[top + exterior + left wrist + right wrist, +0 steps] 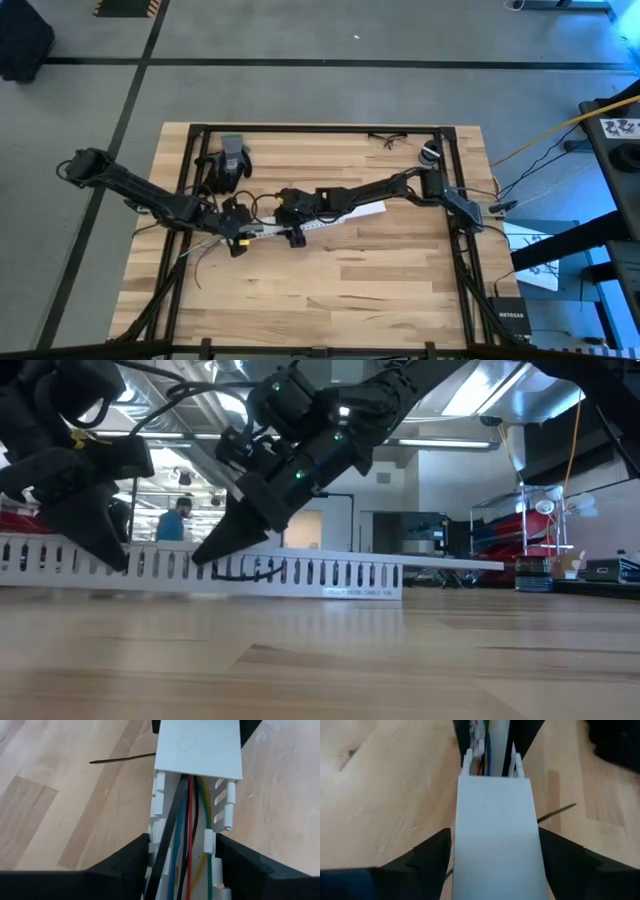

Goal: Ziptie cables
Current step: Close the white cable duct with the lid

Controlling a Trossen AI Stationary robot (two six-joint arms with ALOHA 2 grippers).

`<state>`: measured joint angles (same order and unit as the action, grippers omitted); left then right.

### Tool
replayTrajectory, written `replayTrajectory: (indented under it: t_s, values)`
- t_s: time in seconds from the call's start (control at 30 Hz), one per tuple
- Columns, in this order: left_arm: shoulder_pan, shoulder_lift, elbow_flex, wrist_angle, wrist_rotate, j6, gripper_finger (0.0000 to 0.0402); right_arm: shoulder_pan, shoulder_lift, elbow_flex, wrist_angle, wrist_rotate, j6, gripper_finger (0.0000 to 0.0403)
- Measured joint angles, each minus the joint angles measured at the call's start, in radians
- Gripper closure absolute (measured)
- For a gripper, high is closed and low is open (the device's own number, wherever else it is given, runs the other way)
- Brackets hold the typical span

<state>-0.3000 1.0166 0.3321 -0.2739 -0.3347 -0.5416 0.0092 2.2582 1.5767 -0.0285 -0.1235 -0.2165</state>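
Note:
A white slotted channel lies flat on the wooden table. The cables, red, blue, green, yellow and black wires, run inside it. A flat white cover lies over the channel's right part. My left gripper is at the channel's uncovered left end, shut on it. My right gripper is farther right, shut on the cover. One thin dark ziptie lies on the wood beside the channel. Loose wires trail off the channel's left end. My left gripper pinches the channel's two slotted side walls between its fingers, near its left end. The fingers slant down and lie across the channel. The channel's base stays on the table. My right gripper pinches the cover's two long edges between its fingers, near the cover's left end. The fingers slant down from the table's right and run along the cover. Whether that end is clear of the channel, I cannot tell.
A pair of grey gloves lies at the far left. Glasses and a small roll sit at the far right. Open wood stretches toward the near edge. A person stands in the room behind.

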Motion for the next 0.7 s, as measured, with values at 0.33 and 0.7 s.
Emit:
replayTrajectory:
  t_s: [0.33, 0.7]
  values:
    - [0.000, 0.087, 0.001, 0.041, -0.002, 0.008, 0.0201, -0.007, 0.005, -0.003, 0.013, -0.036, 0.006, 0.0183]
    - [0.000, 0.136, -0.046, 0.209, -0.005, 0.049, 0.0201, -0.003, 0.081, -0.003, 0.234, -0.088, 0.123, 0.0183]
